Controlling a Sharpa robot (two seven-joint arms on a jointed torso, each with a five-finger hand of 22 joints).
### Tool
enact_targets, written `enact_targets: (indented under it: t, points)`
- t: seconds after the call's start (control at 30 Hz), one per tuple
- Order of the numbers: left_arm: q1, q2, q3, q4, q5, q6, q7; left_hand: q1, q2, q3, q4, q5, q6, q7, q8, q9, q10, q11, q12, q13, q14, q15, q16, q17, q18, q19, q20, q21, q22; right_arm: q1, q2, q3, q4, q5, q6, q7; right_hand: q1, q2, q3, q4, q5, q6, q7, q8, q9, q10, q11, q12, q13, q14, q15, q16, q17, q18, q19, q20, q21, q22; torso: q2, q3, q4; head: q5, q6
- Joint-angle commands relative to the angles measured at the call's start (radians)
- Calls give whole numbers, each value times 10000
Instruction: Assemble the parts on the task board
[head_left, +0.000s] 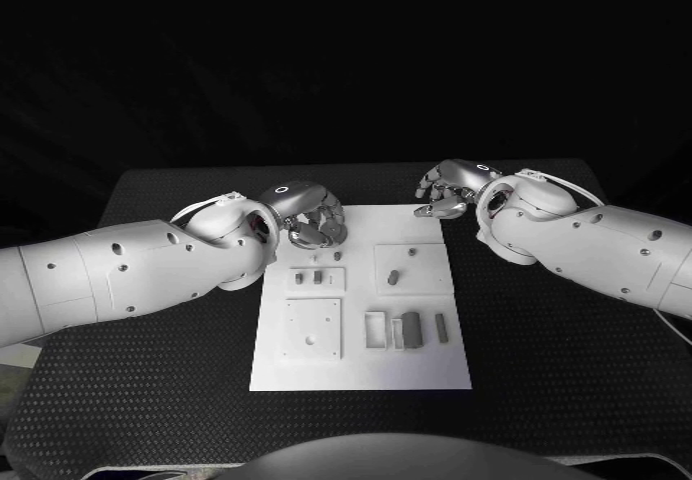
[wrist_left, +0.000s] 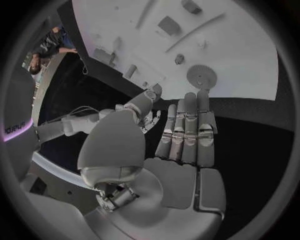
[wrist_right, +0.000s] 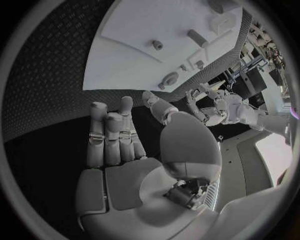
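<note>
Fingers (wrist_left: 187, 130) of both hands bent, seemingly empty, above the task board's (head_left: 361, 375) far edge.

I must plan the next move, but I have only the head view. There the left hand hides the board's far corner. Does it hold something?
Observer: No. In the left wrist view the left hand is empty, its fingers bent.
Operator: What is near it?
Observer: A small gear lies flat on the task board, just beyond the fingertips, untouched.
Operator: And the right hand?
Observer: The right wrist view shows the right hand empty too, fingers bent above the black table, beside the board's edge.
</note>
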Motion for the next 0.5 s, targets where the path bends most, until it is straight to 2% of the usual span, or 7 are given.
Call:
enact_targets:
  t: [0.03, 0.13, 0.27, 0.5]
  points:
    - [-142, 163, 1, -141, -1641, -449, 464, 100, -95, -52, 75, -9, 160, 12, 88, -51, 188, -30, -145, -35, 428, -183, 277, 346, 204, 471, -184, 245, 173, -5, 7, 5, -11, 12, 15, 11, -87, 0, -5, 63, 33, -22, 50, -46, -13, -70, 5, 36, -15, -38, -8, -58, 12, 439, -7, -81, -39, 182, 5, -8, -12, -1, 6]
    - [-217, 286, 2, -241, -1749, -332, 475, 218, -16, -195, 76, 101, 363, 50, 180, -133, 509, -127, -265, -18, 819, -329, 870, 932, 233, 968, -408, 662, 623, -9, 24, 5, -14, 12, 12, 15, -87, 1, -5, 65, 34, -23, 50, -47, -13, -69, 5, 37, -15, -36, -8, -58, 12, 439, -6, -81, -39, 182, 5, -1, -8, -23, 10]
    - [-263, 350, 3, -301, -1887, -223, 494, 334, 90, -310, 64, 166, 567, 86, 259, -216, 758, -213, -378, 19, 1221, -448, 1709, 1457, 392, 1491, -568, 1222, 1244, -11, 31, 5, -16, 14, 25, 19, -87, 3, -4, 67, 34, -23, 50, -47, -13, -68, 5, 38, -15, -34, -8, -57, 13, 439, -4, -82, -38, 182, 6, 10, -14, -35, -11]
    - [-386, 503, 3, -509, -1990, 331, 391, 352, 231, -348, 74, 229, 731, 77, 307, -349, 811, -220, -686, 17, 1525, -479, 2649, 1816, 669, 1847, -602, 1894, 2171, -13, 40, 5, -9, 18, 15, 21, -87, 6, -3, 71, 34, -24, 50, -48, -13, -65, 5, 42, -15, -30, -8, -56, 14, 439, 0, -83, -37, 182, -1, 22, -7, -60, -19]
